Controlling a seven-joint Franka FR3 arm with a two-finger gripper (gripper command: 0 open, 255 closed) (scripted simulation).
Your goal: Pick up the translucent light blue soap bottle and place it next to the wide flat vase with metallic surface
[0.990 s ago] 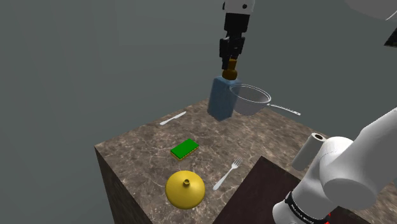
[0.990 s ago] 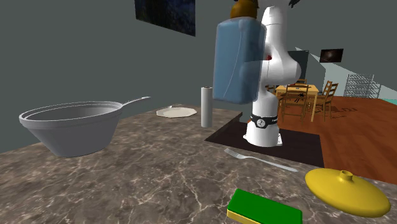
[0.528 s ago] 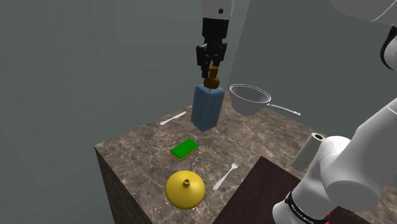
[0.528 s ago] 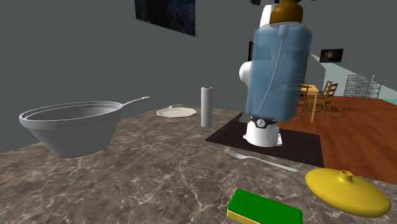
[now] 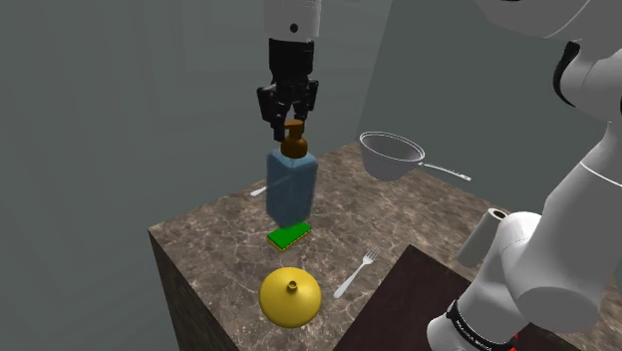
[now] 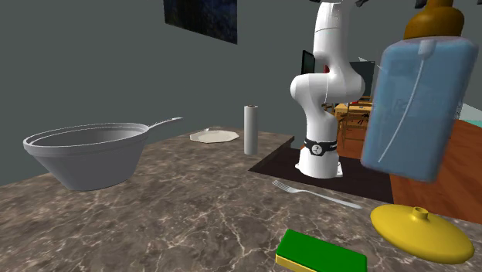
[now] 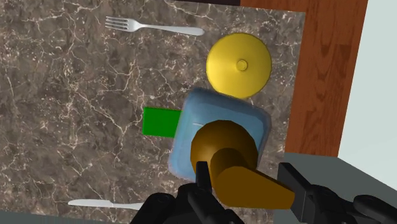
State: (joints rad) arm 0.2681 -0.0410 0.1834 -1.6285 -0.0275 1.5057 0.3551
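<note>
soap bottle [image 5: 291, 186], pale blue, hangs clasped by its brown pump in the gripper [image 5: 290, 115], mid-carry, near what seems the flat yellow vase [image 5: 290, 296]; next, lower it alongside.

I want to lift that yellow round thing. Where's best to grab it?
Probably the small knob at the top of the yellow dome, coming straight down from above. The dome lies wide, low and sloping, so fingers would likely slide off its sides. The knob sticks up and looks narrow enough to pinch.
</note>
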